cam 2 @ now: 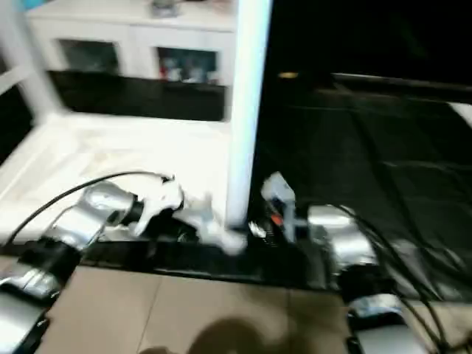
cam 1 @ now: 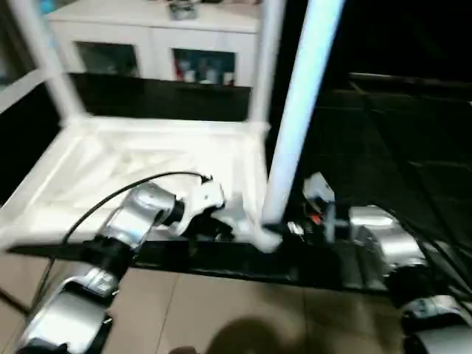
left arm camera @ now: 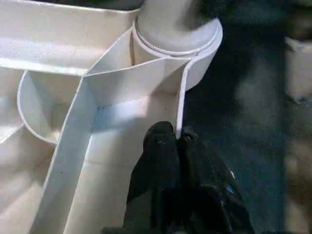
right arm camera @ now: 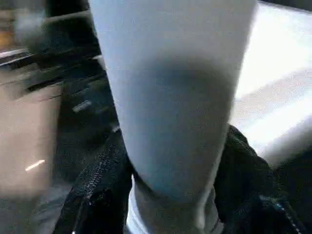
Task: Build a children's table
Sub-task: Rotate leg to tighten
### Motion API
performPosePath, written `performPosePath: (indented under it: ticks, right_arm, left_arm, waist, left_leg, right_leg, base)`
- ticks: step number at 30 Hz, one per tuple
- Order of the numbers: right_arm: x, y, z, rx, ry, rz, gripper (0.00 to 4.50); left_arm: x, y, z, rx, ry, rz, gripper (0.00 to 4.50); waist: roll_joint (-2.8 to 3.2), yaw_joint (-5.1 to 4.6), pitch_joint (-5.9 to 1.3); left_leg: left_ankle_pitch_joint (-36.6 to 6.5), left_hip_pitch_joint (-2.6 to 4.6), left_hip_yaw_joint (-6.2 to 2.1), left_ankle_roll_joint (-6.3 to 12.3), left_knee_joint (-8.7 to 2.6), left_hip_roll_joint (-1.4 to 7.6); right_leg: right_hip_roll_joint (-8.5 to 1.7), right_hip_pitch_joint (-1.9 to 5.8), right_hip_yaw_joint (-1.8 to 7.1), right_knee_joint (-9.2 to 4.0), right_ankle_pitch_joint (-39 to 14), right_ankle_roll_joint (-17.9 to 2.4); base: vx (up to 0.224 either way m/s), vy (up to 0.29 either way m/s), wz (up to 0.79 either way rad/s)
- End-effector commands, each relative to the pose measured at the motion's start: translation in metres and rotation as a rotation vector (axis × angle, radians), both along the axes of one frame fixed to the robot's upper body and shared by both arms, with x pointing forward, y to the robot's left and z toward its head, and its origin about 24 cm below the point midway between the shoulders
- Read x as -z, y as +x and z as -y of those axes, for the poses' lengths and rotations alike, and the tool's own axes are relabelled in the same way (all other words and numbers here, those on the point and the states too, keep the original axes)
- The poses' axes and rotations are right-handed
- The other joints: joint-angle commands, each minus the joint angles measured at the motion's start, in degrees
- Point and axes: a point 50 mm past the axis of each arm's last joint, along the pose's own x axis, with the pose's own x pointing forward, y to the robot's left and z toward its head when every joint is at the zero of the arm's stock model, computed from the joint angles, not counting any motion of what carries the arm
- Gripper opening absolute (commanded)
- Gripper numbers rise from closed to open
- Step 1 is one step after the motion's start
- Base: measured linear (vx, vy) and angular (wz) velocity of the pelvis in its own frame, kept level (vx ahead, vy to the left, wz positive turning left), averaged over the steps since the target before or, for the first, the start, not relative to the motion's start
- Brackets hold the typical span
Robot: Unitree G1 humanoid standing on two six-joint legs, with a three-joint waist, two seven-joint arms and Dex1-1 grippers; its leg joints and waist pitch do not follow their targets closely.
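The white table top (cam 1: 147,158) lies upside down, ribbed underside up. Two legs stand in its far corners, one at the left (cam 1: 48,59) and one at the right (cam 1: 265,66). A third leg (cam 1: 295,125) stands upright in the near right corner socket (left arm camera: 175,29). My right gripper (cam 1: 284,228) is shut around this leg's lower end, and its black fingers (right arm camera: 97,185) press both sides of the tube (right arm camera: 170,122). My left gripper (left arm camera: 176,139) is shut, pinching the thin rim wall (left arm camera: 181,97) just beside that socket.
The top rests on a black surface (cam 1: 383,147) that stretches away to the right. A white cabinet (cam 1: 147,37) with glass doors stands behind. Tan floor tiles (cam 1: 221,310) lie in front. A black cable (cam 1: 110,195) arcs over my left forearm.
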Motion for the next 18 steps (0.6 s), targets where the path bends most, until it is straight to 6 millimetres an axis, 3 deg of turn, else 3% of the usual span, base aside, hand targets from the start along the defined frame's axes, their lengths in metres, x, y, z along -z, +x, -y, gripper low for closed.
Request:
performPosePath:
  ticks: [1, 5, 8, 12, 13, 18]
  right_arm:
    - [0.007, 0.004, -0.033, 0.064, 0.003, -0.053, 1.96]
    - [0.009, 0.013, -0.048, 0.237, -0.046, -0.042, 1.96]
    - [0.01, 0.012, -0.054, 0.237, -0.064, -0.031, 1.96]
    - [0.009, 0.013, -0.054, 0.263, -0.035, -0.028, 1.96]
    - [0.008, 0.013, -0.053, 0.27, -0.029, -0.03, 2.5]
    - [0.012, 0.01, -0.037, 0.277, -0.032, -0.032, 2.94]
  left_arm:
    - [-0.01, 0.011, 0.026, -0.112, -0.096, 0.047, 0.0]
    - [-0.019, 0.028, 0.037, -0.297, -0.124, 0.115, 0.0]
    - [-0.02, 0.031, 0.04, -0.329, -0.135, 0.122, 0.0]
    - [-0.019, 0.029, 0.043, -0.313, -0.133, 0.118, 0.0]
    - [-0.019, 0.029, 0.043, -0.308, -0.13, 0.117, 0.0]
    - [-0.014, 0.026, 0.037, -0.247, -0.097, 0.138, 0.0]
  waist:
    - [-0.03, -0.76, -3.05]
    - [-0.09, -2.07, -3.26]
    - [-0.13, -1.83, -3.48]
    - [-0.14, -1.58, -3.71]
    - [-0.13, -1.45, -3.82]
    - [-0.08, -0.84, -3.94]
  left_leg:
    - [-17.76, 0.56, -2.21, -0.55, -4.48, 2.79]
    - [-17.69, 0.56, -2.19, -0.12, -4.52, 2.65]
    - [-14.01, 0.42, -1.68, 1.87, -4.41, 2.62]
    - [-11.83, 0.49, -1.4, 2.68, -4.24, 2.83]
    - [-10.71, 0.34, -1.29, 2.96, -4.19, 2.72]
    - [-8.16, 0.1, -1.28, 3.51, -4.25, 3.0]
  right_leg:
    - [-6.5, 2.34, 2.56, -6.62, -32.53, -2.3]
    - [-6.54, 2.32, 2.7, -6.56, -28.19, -3.78]
    - [-6.55, 2.32, 3.59, -5.93, -21.81, -6.28]
    - [-6.52, 2.3, 3.99, -5.2, -17.02, -8.61]
    - [-6.42, 2.49, 4.0, -4.99, -15.53, -9.09]
    - [-6.37, 2.7, 4.1, -4.46, -12.36, -9.55]
  base:
    - [0.0, 0.0, 0.0]
    - [0.0, 0.0, 0.0]
    - [0.0, 0.0, 0.0]
    - [0.0, 0.0, 0.0]
    - [0.0, 0.0, 0.0]
    - [0.0, 0.0, 0.0]
